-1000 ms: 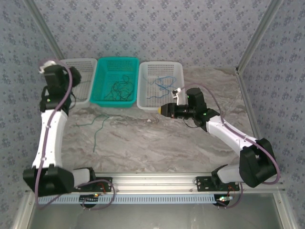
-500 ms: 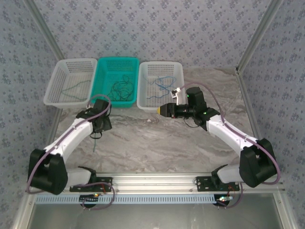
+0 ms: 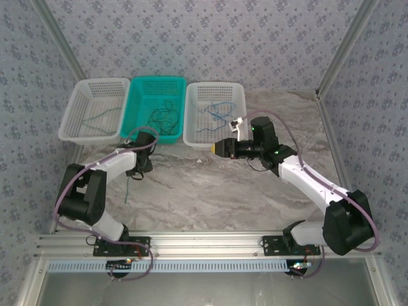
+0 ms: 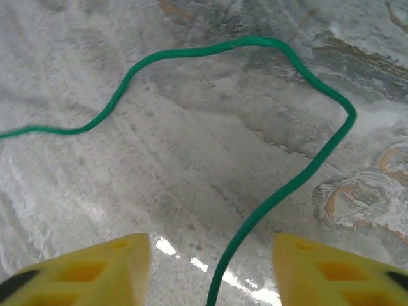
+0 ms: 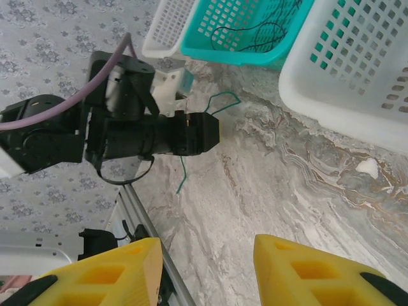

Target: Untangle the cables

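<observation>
A green cable (image 4: pixel 299 178) lies loose on the marble table (image 4: pixel 191 146) and runs between the yellow fingers of my left gripper (image 4: pixel 211 274). That gripper is open and stands low over the cable, the fingers clear of it on both sides. From above, my left gripper (image 3: pixel 136 169) is just in front of the teal basket (image 3: pixel 137 89), and the green cable (image 3: pixel 127 188) trails toward me. Tangled dark cables (image 3: pixel 159 118) lie in the teal basket. A blue cable (image 3: pixel 217 109) lies in the right white basket (image 3: pixel 237 95). My right gripper (image 3: pixel 212 146) is open, holding nothing.
A left white basket (image 3: pixel 80 102) holds another green cable (image 3: pixel 95 121). In the right wrist view the left arm (image 5: pixel 127 134) reaches across in front of the teal basket (image 5: pixel 255 51); my right gripper (image 5: pixel 207 268) hovers over bare marble. Patterned walls enclose the table.
My left arm swung from the left white basket down to the table over the green cable, and its jaws have narrowed. The right gripper opened slightly and hardly moved.
</observation>
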